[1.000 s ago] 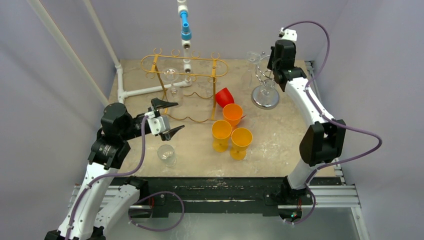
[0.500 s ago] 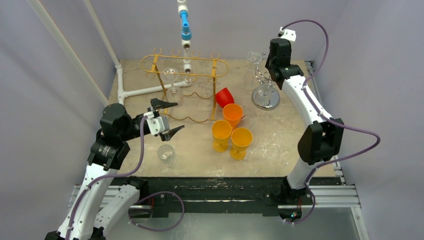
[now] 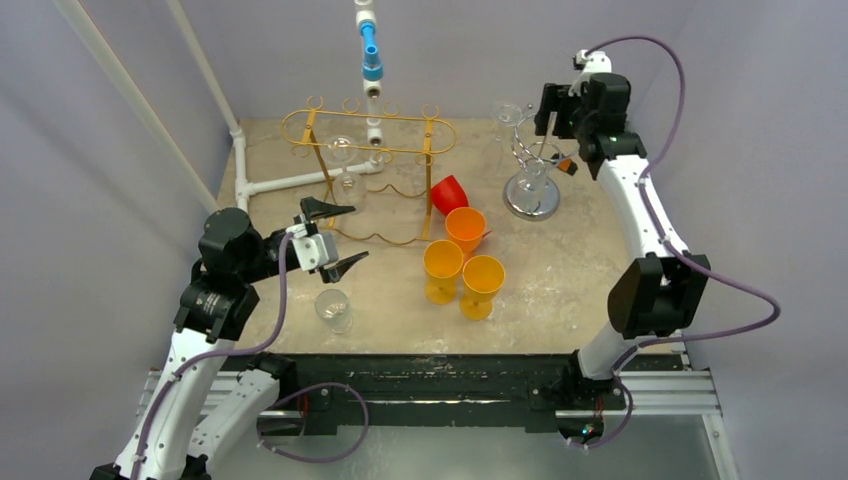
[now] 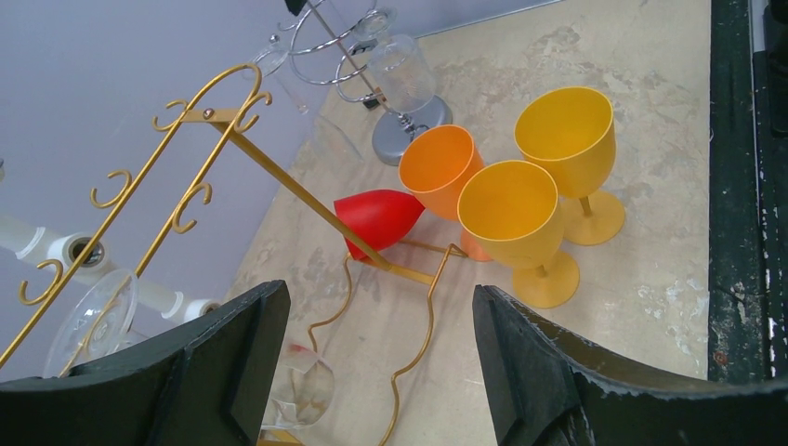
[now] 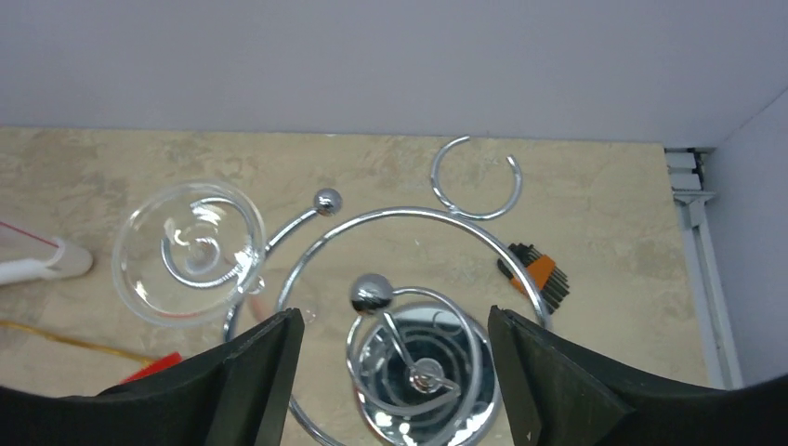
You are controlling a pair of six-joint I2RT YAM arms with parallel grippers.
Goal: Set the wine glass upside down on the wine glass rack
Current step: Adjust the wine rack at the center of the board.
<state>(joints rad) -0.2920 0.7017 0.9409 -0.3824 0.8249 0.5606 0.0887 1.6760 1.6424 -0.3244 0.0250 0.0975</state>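
Observation:
A clear wine glass [image 5: 189, 251] hangs upside down by its foot on an arm of the chrome spiral rack [image 5: 418, 218] at the back right; it also shows in the top view as the wine glass [image 3: 507, 113] on the rack [image 3: 530, 192]. My right gripper [image 5: 395, 372] stands open above the rack's middle, right of the glass and apart from it, with nothing between its fingers. In the top view that gripper [image 3: 553, 135] hovers over the rack. My left gripper [image 3: 340, 238] is open and empty, near the gold rack [image 3: 370, 130]. Another clear glass [image 3: 333, 308] stands upright on the table.
A clear glass [image 3: 341, 152] hangs on the gold rack. A red cup [image 3: 449, 192] lies tipped; an orange cup [image 3: 465, 228] and two yellow goblets [image 3: 442, 268] [image 3: 482, 285] stand mid-table. A white pipe frame [image 3: 290, 180] sits at the back left, an orange hex-key set [image 5: 537, 276] behind the chrome rack.
My right gripper has opened and let go of the wine glass. The glass stays hanging on the chrome rack. The left arm has not moved.

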